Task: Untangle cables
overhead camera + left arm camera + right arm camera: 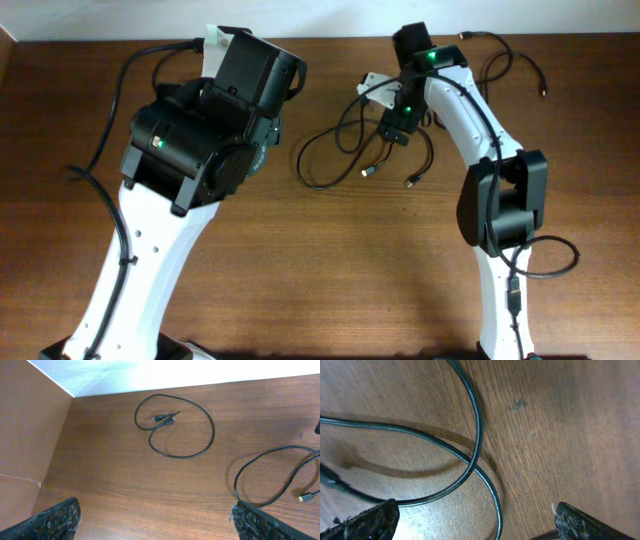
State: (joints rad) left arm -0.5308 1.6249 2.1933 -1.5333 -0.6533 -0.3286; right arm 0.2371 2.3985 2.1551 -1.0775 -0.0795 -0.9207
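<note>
Right pincer (473,507) of mine stands wide apart, empty, crossed cables (471,466) beneath; my left pincer (155,505) likewise, looped cable (165,419) ahead.

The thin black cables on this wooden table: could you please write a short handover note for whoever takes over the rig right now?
Left pincer: open, holding nothing.
Right pincer: open, holding nothing, low over two crossing strands of the middle tangle of thin black cord.
Cables: a loose loop of thin black cord lies alone in the left wrist view; a thin black cord with a metal-tipped plug lies apart at the far right.
Done: those two look separated.
Left: the middle tangle crosses over itself; I cannot tell how many cords it holds.
</note>
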